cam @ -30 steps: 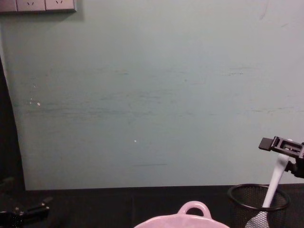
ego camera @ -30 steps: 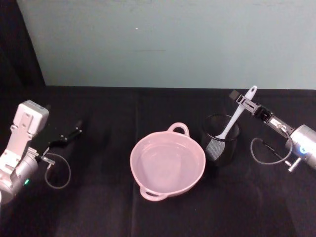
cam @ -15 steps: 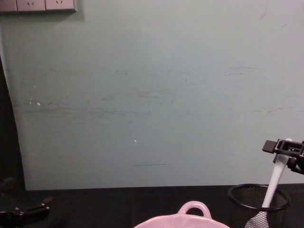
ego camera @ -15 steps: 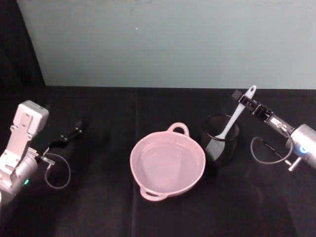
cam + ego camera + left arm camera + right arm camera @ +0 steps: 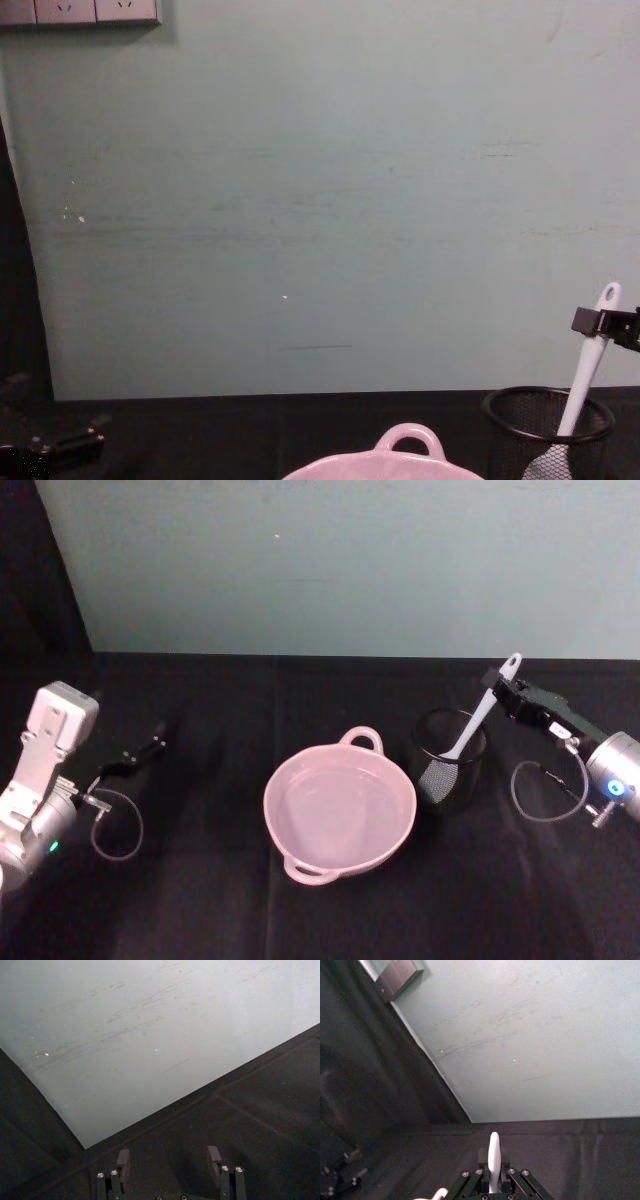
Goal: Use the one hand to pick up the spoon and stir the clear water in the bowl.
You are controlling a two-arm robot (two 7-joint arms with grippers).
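Nearest the robot, on the black worktop, the pink bowl holds clear water. Just to its right stands the black mesh cup, with the spoon leaning in it, head down. The right gripper is at the upper handle, its fingers pinching the handle from both sides. The left gripper is parked far left, fingers spread, holding nothing. A pale green wall stands behind.
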